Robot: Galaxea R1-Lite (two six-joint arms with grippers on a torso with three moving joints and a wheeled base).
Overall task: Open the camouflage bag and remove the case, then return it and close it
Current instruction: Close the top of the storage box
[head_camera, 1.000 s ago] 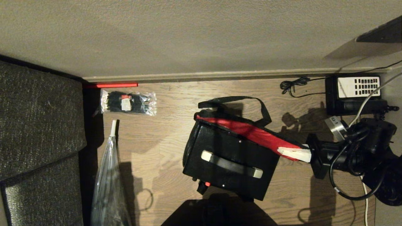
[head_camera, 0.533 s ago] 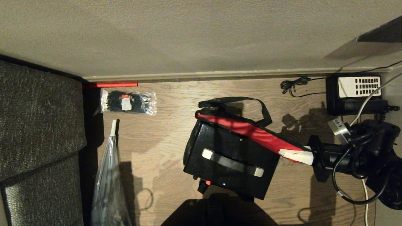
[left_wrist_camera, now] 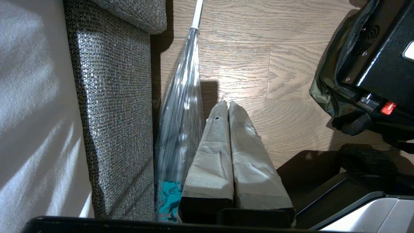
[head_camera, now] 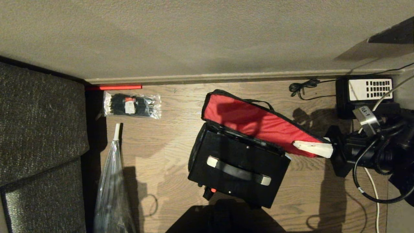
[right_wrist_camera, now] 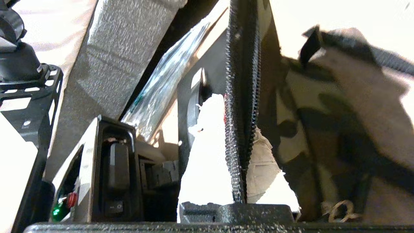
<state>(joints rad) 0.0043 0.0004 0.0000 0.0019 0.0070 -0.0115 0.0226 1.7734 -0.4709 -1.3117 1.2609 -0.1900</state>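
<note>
I see the camouflage bag on the wooden floor, its long axis slanting from wall toward me, free floor around. My right pincer grips the red lid edge, lid raised toward the wall. The phone stands near my right arm; cable ties packet and sofa lie left. My left pincer, closed, hangs beside the sofa.

We see a wooden floor carrying the camouflage bag, a packet of cable ties, a clear plastic umbrella and a black desk phone.

Head view steeply downward, wrist views close, sharing the camouflage bag, umbrella and sofa.
</note>
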